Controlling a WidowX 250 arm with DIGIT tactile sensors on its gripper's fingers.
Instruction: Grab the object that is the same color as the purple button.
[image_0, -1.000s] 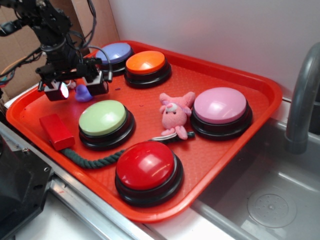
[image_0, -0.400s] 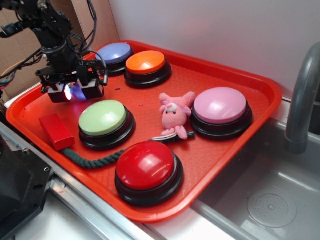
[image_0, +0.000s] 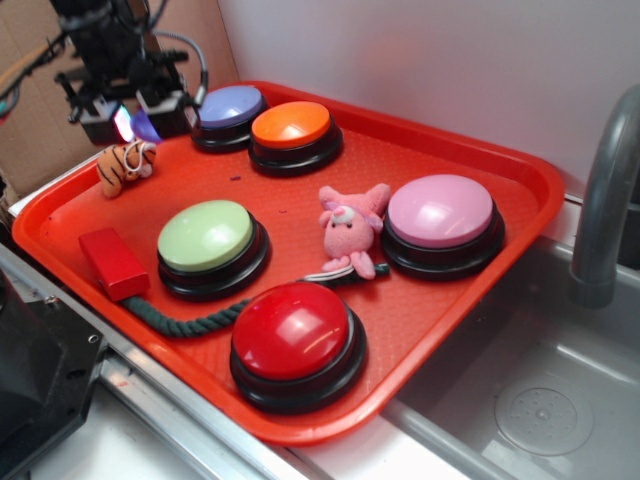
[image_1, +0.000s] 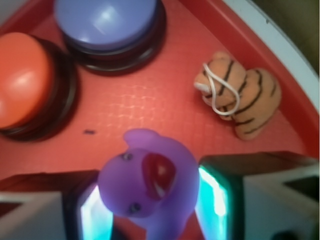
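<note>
Now that the gripper (image_1: 150, 210), clamped on the purple duck (image_1: 148, 181), has risen off the tray (image_0: 430, 290), apparently clear, the grab looks done; the tiger toy (image_0: 122, 166) lies uncovered at nine o'clock.

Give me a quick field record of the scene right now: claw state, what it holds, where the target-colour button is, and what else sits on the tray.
claw: shut on the small glossy purple rubber duck, raised above the tray's far-left corner
duck: clamped between both pads, clear of the tray floor
purple domed button: far-left of the red plastic tray, beside the orange button
striped tiger plush: lying on the tray below the claw
other buttons: green, red, pale pink
pink plush animal: tray centre
red block: left edge
</note>
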